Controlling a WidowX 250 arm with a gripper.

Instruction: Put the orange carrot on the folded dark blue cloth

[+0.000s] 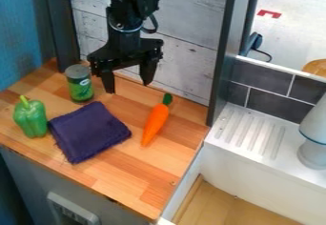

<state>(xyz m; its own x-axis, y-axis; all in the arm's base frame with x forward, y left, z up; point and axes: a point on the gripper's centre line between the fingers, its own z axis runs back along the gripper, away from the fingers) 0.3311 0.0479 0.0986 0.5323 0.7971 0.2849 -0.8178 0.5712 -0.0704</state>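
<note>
Folded navy cloth [90, 131] lies on the wooden counter [137, 181], likely light, limp and best pinched by its far edge, beyond which I see my gripper [129, 88], fingers spread, and the tin can [81, 88].

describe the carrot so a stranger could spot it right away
On the wooden counter, find the dark cloth. The carrot lies right of it in the picture. It is long, tapered and bright orange, unlike the green pepper and can.
</note>
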